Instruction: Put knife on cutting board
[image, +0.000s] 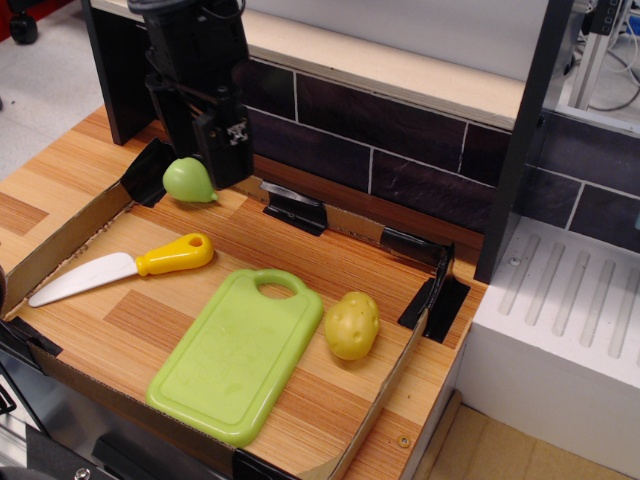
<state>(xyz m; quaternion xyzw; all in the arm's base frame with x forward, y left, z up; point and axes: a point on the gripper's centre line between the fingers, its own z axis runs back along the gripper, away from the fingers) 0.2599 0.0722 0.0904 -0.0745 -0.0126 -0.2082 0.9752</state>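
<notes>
The robot's single arm enters from the top left of the view as a dark, boxy wrist hanging almost straight down. Below it the black gripper (205, 160) points downward, turned so that it shows mostly side-on. One broad finger (228, 150) faces the camera, with small screws and a pale label on its outer face; the other finger lies behind it and is largely hidden. Whether the jaws stand apart or together cannot be told from this angle. Nothing is seen between them.
</notes>
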